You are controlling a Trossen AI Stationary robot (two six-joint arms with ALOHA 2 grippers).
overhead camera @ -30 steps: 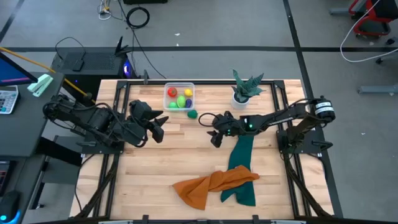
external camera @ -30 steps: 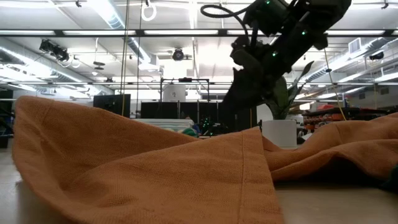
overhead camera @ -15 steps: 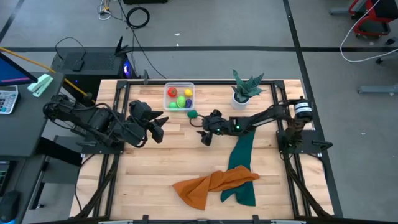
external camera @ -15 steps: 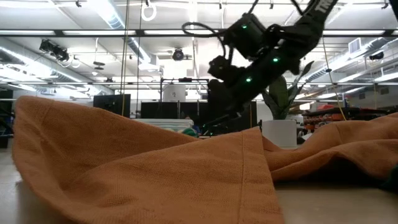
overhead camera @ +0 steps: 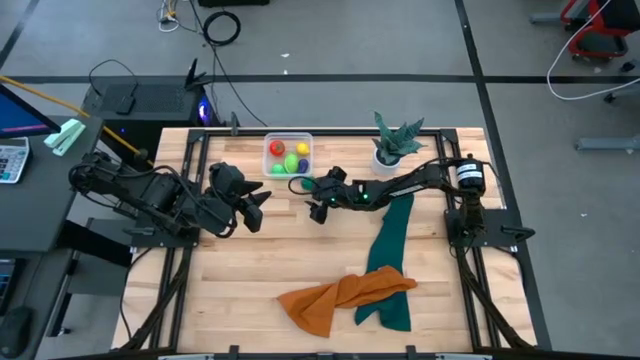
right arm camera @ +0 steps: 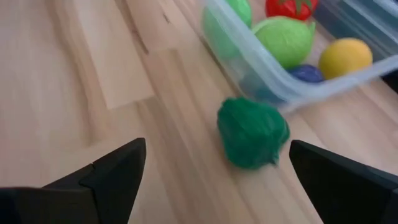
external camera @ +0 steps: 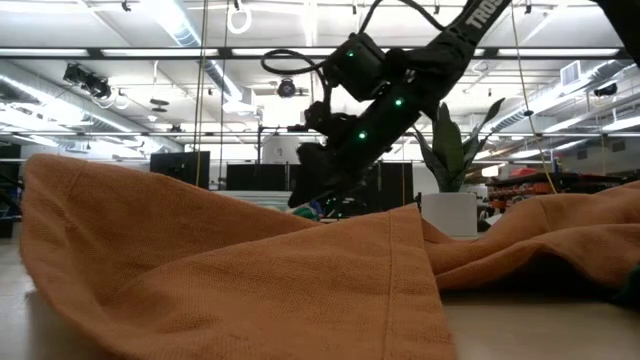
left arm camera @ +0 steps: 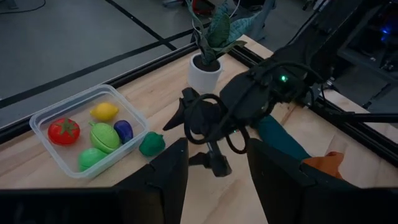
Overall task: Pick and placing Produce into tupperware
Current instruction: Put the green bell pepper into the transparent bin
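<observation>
The clear tupperware (overhead camera: 288, 157) stands at the far middle of the table. It holds a red, a yellow, a purple and two light green produce pieces (left arm camera: 102, 137). One dark green produce piece (right arm camera: 252, 132) lies on the table just outside the tupperware's near right corner (overhead camera: 307, 184). My right gripper (right arm camera: 217, 199) is open. It slants down toward this piece from the table's right and stops just short of it (left arm camera: 189, 140). My left gripper (overhead camera: 255, 205) hovers over the table's left part, open, with nothing between its fingers (left arm camera: 217, 199).
A spiky potted plant in a white pot (overhead camera: 393, 143) stands far right of the tupperware. A dark green cloth (overhead camera: 388, 250) runs from under my right arm toward the near edge. An orange cloth (overhead camera: 340, 295) lies bunched beside it and fills the foreground of the low view (external camera: 230, 280).
My right gripper has gone toward the table's left and a little toward the far edge. It has sunk lower and closed in on the dark green produce piece beside the tupperware. The produce and the cloths have not moved.
</observation>
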